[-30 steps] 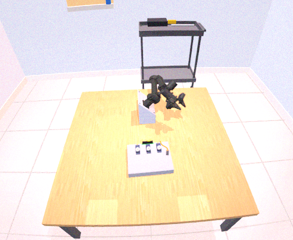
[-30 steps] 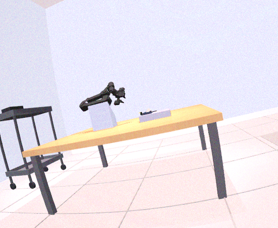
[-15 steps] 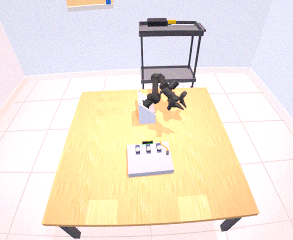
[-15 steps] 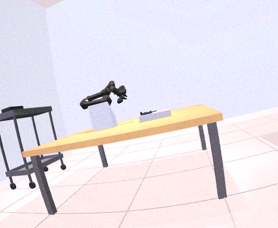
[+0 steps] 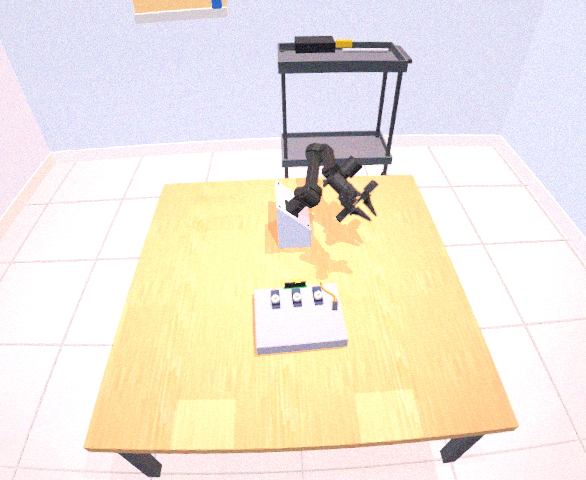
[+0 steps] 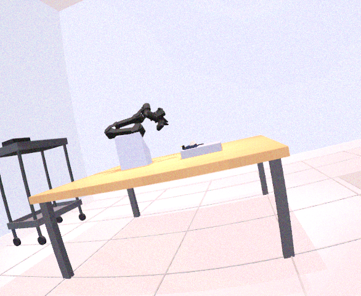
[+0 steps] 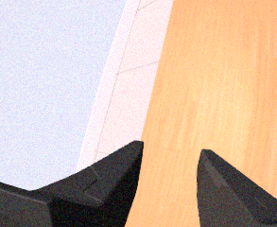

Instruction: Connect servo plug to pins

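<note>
The pale holder (image 5: 301, 328) (image 6: 202, 153) lies on the table with three dark servos (image 5: 297, 297) with white hubs on it. An orange lead (image 5: 329, 292) runs from the right-hand servo to the small dark plug (image 5: 334, 305), which lies on the holder's right side in the top view. A black and green part (image 5: 295, 284) sits at the holder's edge on the arm's side. Single pins, the band's dot and the plug's holes are too small to make out. My gripper (image 5: 372, 217) (image 6: 167, 122) (image 7: 171, 155) is partly open and empty, high above the table, well away from the plug.
The arm stands on a pale wedge-shaped base (image 5: 294, 237) (image 6: 132, 153) on the wooden table (image 5: 195, 320) (image 6: 251, 148). A dark cart (image 5: 342, 67) (image 6: 8, 149) stands beyond the table. The wrist view shows the tabletop (image 7: 223, 71), its edge and the floor beyond.
</note>
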### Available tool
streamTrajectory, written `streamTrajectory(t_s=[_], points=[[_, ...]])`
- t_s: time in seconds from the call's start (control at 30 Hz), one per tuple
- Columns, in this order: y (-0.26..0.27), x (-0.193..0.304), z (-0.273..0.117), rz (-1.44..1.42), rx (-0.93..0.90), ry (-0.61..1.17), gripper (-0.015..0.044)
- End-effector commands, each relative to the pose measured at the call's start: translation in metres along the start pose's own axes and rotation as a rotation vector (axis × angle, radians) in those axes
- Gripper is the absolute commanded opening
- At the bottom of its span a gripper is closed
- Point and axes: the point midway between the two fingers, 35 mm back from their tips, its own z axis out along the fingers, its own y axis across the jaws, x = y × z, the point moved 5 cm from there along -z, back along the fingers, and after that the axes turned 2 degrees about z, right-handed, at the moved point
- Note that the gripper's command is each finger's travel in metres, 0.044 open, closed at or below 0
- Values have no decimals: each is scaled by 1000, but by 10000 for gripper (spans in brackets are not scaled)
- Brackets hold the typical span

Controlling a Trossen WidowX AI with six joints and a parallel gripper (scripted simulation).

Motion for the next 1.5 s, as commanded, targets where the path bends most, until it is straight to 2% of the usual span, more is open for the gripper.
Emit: streamTrajectory(t_s=[0.0, 0.7, 1.47], points=[[5, -6, 2, -76, -4, -43, 115], [26, -39, 9, -423, 35, -252, 115], [46, -77, 16, -797, 176, -465, 115]])
